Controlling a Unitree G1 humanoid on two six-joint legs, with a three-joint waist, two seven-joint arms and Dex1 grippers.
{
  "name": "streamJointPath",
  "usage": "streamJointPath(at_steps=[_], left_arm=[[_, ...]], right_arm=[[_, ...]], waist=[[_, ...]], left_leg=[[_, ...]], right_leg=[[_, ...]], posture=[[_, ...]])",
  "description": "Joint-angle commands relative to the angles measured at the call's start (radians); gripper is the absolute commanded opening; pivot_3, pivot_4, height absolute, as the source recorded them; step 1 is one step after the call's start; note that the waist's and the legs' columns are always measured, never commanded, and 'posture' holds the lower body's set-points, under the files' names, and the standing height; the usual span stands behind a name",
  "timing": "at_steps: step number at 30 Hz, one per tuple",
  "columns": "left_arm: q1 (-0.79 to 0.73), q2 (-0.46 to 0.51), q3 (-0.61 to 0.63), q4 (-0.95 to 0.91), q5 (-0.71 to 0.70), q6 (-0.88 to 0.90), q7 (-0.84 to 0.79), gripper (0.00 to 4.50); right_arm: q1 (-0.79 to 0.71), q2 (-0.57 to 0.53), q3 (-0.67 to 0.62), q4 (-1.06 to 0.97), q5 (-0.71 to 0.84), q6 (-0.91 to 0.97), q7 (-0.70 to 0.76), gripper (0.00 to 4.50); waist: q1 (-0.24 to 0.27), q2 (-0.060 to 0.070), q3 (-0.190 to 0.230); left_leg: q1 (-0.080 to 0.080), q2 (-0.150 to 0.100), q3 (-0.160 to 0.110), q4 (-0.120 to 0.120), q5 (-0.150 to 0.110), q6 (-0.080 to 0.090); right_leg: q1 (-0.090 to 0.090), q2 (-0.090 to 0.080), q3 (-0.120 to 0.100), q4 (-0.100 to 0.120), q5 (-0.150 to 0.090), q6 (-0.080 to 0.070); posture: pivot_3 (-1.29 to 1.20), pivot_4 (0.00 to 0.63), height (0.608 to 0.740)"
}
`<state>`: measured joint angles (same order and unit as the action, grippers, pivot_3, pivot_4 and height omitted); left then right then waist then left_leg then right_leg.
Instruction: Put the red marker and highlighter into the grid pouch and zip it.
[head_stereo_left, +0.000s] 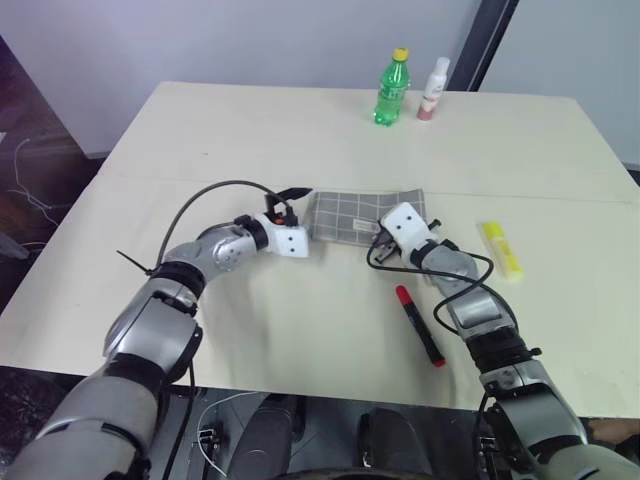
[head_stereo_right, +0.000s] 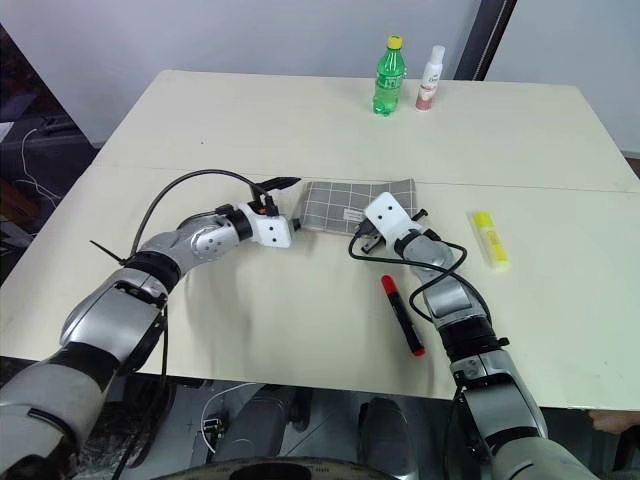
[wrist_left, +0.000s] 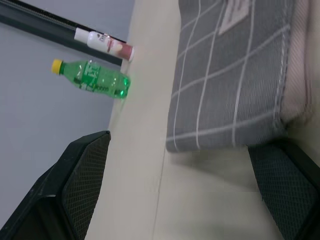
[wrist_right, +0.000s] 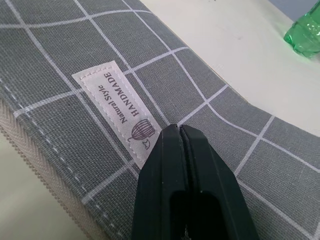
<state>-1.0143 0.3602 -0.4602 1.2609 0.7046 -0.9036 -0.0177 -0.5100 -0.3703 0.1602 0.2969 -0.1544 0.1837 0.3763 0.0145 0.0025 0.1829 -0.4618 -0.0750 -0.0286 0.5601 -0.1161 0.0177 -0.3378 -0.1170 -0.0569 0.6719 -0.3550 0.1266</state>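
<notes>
Lying flat near the middle of the pale table (head_stereo_left: 200, 140), the grid pouch (head_stereo_left: 350, 215) sits between both arms, its white label facing up. Left gripper (wrist_left: 185, 192) is at the pouch's left end with fingers spread wide, holding nothing. Right gripper (wrist_right: 181, 131) has its fingers pressed together, tips on the fabric just beside the label; whether any cloth is pinched cannot be told. Red marker (head_stereo_left: 419, 324) lies on the table nearer the robot than the pouch, beside the right forearm. Highlighter (head_stereo_left: 500, 247) lies further right, apart from both.
</notes>
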Motion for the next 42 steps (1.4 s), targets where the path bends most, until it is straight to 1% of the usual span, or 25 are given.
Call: streamJointPath(at_steps=[1,2,4,5,7,8,10,12,14,15,17,18,20,22,25,27,29,31,33,35,39,42], left_arm=[[0.012,-0.036,-0.003,0.033,-0.04,-0.007,-0.098,3.65],[0.014,-0.037,-0.002,0.034,-0.046,-0.01,-0.113,3.19],[0.017,-0.034,-0.008,0.032,-0.049,-0.021,-0.136,2.16],[0.019,-0.034,-0.003,0.034,-0.063,-0.023,-0.163,1.57],[0.023,-0.035,0.005,0.032,-0.082,-0.028,-0.19,0.64],[0.025,-0.036,0.01,0.029,-0.093,-0.033,-0.2,0.1],[0.03,-0.039,0.029,0.025,-0.126,-0.036,-0.228,0.04],[0.043,-0.048,0.078,0.017,-0.202,-0.055,-0.286,0.04],[0.059,-0.04,0.11,-0.005,-0.249,-0.085,-0.312,0.0],[0.068,-0.034,0.126,-0.018,-0.273,-0.095,-0.324,0.0],[0.09,-0.021,0.153,-0.045,-0.315,-0.104,-0.352,0.0],[0.102,-0.014,0.163,-0.061,-0.331,-0.105,-0.361,0.0],[0.133,0.001,0.189,-0.101,-0.378,-0.094,-0.388,0.0],[0.164,0.026,0.196,-0.157,-0.378,-0.086,-0.372,0.0],[0.214,0.073,0.206,-0.258,-0.345,-0.041,-0.309,0.0],[0.253,0.093,0.219,-0.334,-0.336,0.006,-0.271,0.0],[0.297,0.101,0.229,-0.417,-0.337,0.058,-0.254,0.0],[0.337,0.1,0.241,-0.5,-0.323,0.137,-0.222,0.0],[0.375,0.087,0.253,-0.576,-0.326,0.22,-0.206,0.0],[0.41,0.079,0.255,-0.647,-0.32,0.271,-0.19,0.0],[0.463,0.052,0.25,-0.755,-0.322,0.374,-0.194,0.0],[0.485,0.033,0.255,-0.811,-0.33,0.438,-0.2,0.0]], right_arm=[[0.005,0.004,-0.009,-0.052,0.003,0.012,0.003,0.0],[0.005,0.005,-0.009,-0.057,0.003,0.015,0.004,0.0],[0.006,0.006,-0.011,-0.064,0.005,0.016,0.005,0.0],[0.005,0.005,-0.012,-0.064,0.006,0.015,0.005,0.0],[0.002,0.004,-0.011,-0.064,0.006,0.008,0.006,0.0],[0.001,0.004,-0.011,-0.064,0.006,0.004,0.008,0.0],[-0.002,0.003,-0.015,-0.072,0.011,0.003,0.01,0.0],[0.006,0.004,-0.024,-0.114,0.052,0.004,0.054,0.0],[0.026,-0.004,-0.036,-0.182,0.09,0.018,0.098,0.54],[0.036,-0.006,-0.053,-0.218,0.109,0.036,0.104,0.89],[0.058,-0.006,-0.098,-0.296,0.157,0.084,0.107,1.85],[0.071,-0.013,-0.119,-0.34,0.182,0.112,0.115,2.42],[0.108,-0.041,-0.168,-0.437,0.224,0.172,0.13,3.41],[0.154,-0.075,-0.22,-0.536,0.275,0.255,0.15,4.45],[0.23,-0.124,-0.291,-0.672,0.357,0.394,0.173,4.49],[0.276,-0.163,-0.313,-0.723,0.369,0.45,0.178,4.49],[0.312,-0.167,-0.331,-0.75,0.392,0.504,0.164,4.49],[0.344,-0.164,-0.316,-0.765,0.393,0.536,0.151,4.49],[0.365,-0.153,-0.282,-0.771,0.387,0.578,0.13,4.49],[0.355,-0.13,-0.25,-0.757,0.37,0.591,0.096,4.49],[0.288,-0.047,-0.245,-0.669,0.37,0.624,0.016,4.49],[0.249,0.011,-0.235,-0.602,0.378,0.618,-0.014,4.49]], waist=[[-0.001,0.0,0.0],[-0.001,0.0,0.0],[-0.002,0.0,0.0],[-0.003,0.0,0.0],[-0.003,0.0,0.0],[-0.003,0.0,0.0],[-0.003,0.0,0.0],[-0.004,0.0,0.0],[-0.005,0.0,0.0],[-0.005,0.0,0.0],[-0.004,0.0,0.0],[-0.003,0.0,0.0],[-0.003,0.0,0.0],[-0.002,0.0,0.0],[-0.002,0.0,0.0],[-0.003,0.0,0.0],[-0.003,0.0,0.0],[-0.003,0.0,0.0],[-0.003,0.0,0.0],[-0.003,0.0,0.0],[-0.004,0.0,0.0],[-0.002,0.0,0.0]], left_leg=[[0.0,0.0,0.0,0.0,0.0,0.0],[0.0,0.0,0.0,0.0,0.0,0.0],[0.0,0.0,0.0,0.0,0.001,-0.001],[0.0,0.0,0.0,0.0,0.001,-0.002],[0.0,0.0,0.0,0.0,0.001,-0.001],[0.0,0.0,0.0,0.0,0.001,-0.001],[0.0,0.0,0.0,0.0,0.001,-0.001],[0.0,0.0,0.0,0.0,0.001,-0.001],[0.0,0.0,0.0,0.0,0.001,-0.001],[0.0,0.0,0.0,0.0,0.001,-0.001],[0.0,0.0,0.0,0.0,0.001,-0.002],[0.0,0.0,0.0,0.0,0.002,-0.002],[0.0,0.0,0.0,0.0,0.002,-0.002],[0.0,0.0,0.0,0.0,0.001,-0.001],[0.0,0.001,0.0,0.0,0.0,0.0],[0.0,0.001,0.0,0.0,-0.001,0.001],[0.0,0.001,0.0,0.0,-0.001,0.001],[0.0,0.002,0.0,0.0,-0.001,0.001],[0.0,0.002,0.0,0.0,-0.001,0.001],[-0.001,0.002,0.0,0.0,-0.001,0.001],[-0.001,0.002,0.0,0.0,-0.001,0.001],[-0.001,0.002,0.0,0.0,-0.001,0.0]], right_leg=[[0.0,0.0,0.0,0.0,0.0,0.0],[0.0,0.0,0.0,0.0,0.0,0.0],[0.0,0.0,0.0,0.0,0.0,0.0],[0.0,0.0,0.0,0.0,0.0,0.0],[0.0,0.0,0.0,0.0,0.0,0.0],[0.0,0.0,0.0,0.0,0.0,0.0],[0.0,0.0,0.0,0.0,0.0,0.0],[0.0,0.0,0.0,0.0,0.0,0.0],[0.0,0.0,0.0,0.0,0.0,0.0],[0.0,0.0,0.0,0.0,0.0,0.0],[0.0,0.0,0.0,0.0,0.0,0.0],[0.0,0.0,0.0,0.0,0.0,0.0],[0.0,0.0,0.0,0.0,0.0,0.0],[0.0,0.0,0.0,0.0,0.0,0.0],[-0.001,-0.001,0.0,0.0,0.0,0.0],[-0.001,-0.001,0.0,0.0,0.0,0.0],[-0.001,-0.001,0.0,0.0,0.0,0.0],[-0.001,-0.001,0.0,0.0,0.0,0.0],[-0.001,-0.001,0.0,-0.001,0.0,0.0],[-0.001,-0.001,0.0,-0.001,0.0,0.0],[-0.001,-0.001,0.0,-0.001,0.0,-0.001],[-0.001,0.0,0.0,-0.001,0.0,-0.001]], posture=[[0.0,0.15,0.74],[0.0,0.15,0.74],[0.0,0.15,0.74],[0.0,0.15,0.74],[0.0,0.15,0.74],[0.0,0.15,0.74],[0.0,0.15,0.74],[0.0,0.15,0.74],[0.0,0.15,0.74],[0.0,0.15,0.74],[0.0,0.15,0.74],[0.0,0.15,0.74],[0.0,0.15,0.74],[0.0,0.15,0.74],[0.0,0.15,0.74],[0.0,0.15,0.74],[0.0,0.15,0.74],[0.0,0.15,0.74],[0.0,0.15,0.74],[0.0,0.15,0.74],[0.0,0.15,0.74],[0.0,0.15,0.74]])
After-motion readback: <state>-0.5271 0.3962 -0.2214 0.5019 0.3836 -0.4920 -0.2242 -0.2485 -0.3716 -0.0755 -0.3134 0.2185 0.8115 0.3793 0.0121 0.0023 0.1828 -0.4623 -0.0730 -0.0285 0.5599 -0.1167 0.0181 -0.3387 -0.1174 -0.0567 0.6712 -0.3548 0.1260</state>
